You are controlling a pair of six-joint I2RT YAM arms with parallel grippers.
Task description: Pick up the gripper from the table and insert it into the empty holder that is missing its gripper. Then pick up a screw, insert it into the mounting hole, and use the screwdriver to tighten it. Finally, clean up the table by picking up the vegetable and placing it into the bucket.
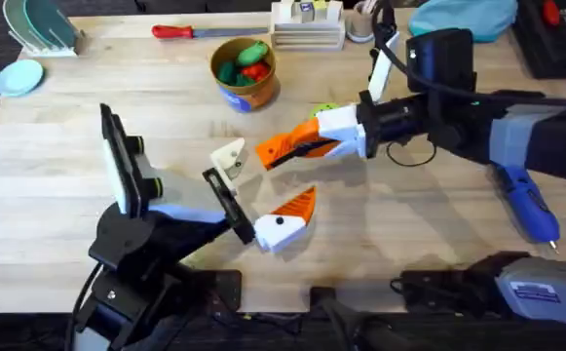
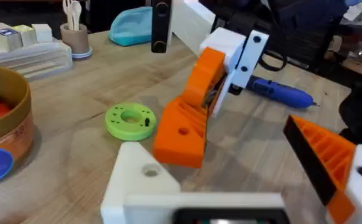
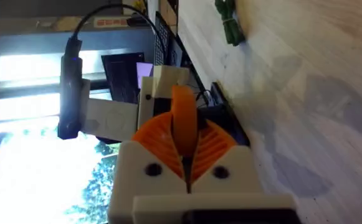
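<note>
The right gripper (image 1: 275,154) is clenched on the loose orange gripper (image 1: 284,148), carrying it just beside the left arm's bare white holder (image 1: 229,156). The left gripper (image 1: 255,195) stands released, one finger bare, the other (image 1: 292,210) still fitted with its orange pad. For a clean insertion, align the part's base squarely with the holder face, keep its mounting hole (image 2: 182,131) in line with the holder's hole (image 2: 149,170), and advance slowly without tilt. The left wrist view gives that hole-to-hole relation; the overhead view gives only general closeness. The right wrist view shows the part pinched edge-on between ribbed pads (image 3: 215,144), and the vegetable (image 3: 229,22) lying on the table (image 3: 305,93). The overhead and left wrist views place the bucket (image 1: 245,70) and blue screwdriver (image 1: 529,205).
</note>
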